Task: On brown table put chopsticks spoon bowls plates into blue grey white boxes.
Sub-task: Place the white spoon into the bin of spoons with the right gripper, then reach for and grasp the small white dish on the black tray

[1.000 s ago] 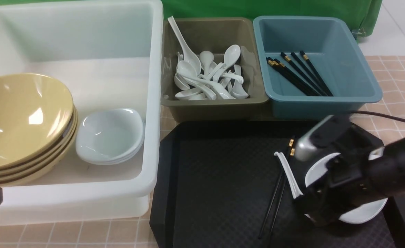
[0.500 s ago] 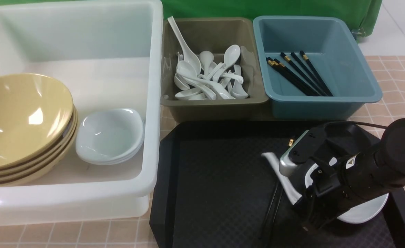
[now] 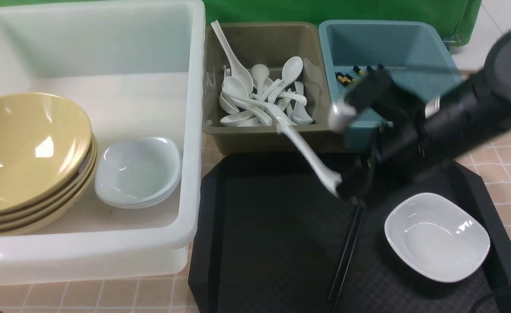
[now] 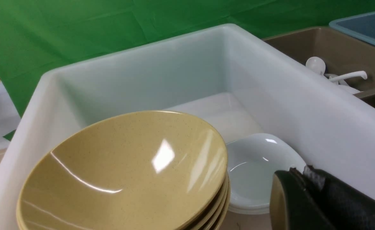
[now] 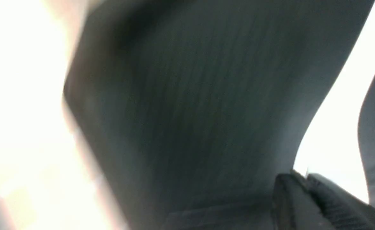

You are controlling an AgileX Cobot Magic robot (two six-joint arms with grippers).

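The spoon (image 3: 309,156) is small, white and shiny, so I think it is light and hard but slippery, and could break if dropped; it needs a tight pinch. The right gripper (image 3: 346,187) is closed on one end of it, up in the air over the black tray (image 3: 272,226), just in front of the grey bin (image 3: 264,135) with the other spoons (image 3: 264,100). The left gripper (image 4: 305,174) is closed on nothing, by the big white tub (image 4: 302,105).

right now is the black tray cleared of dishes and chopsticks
No, a white plate and a pair of chopsticks lie on the black tray.
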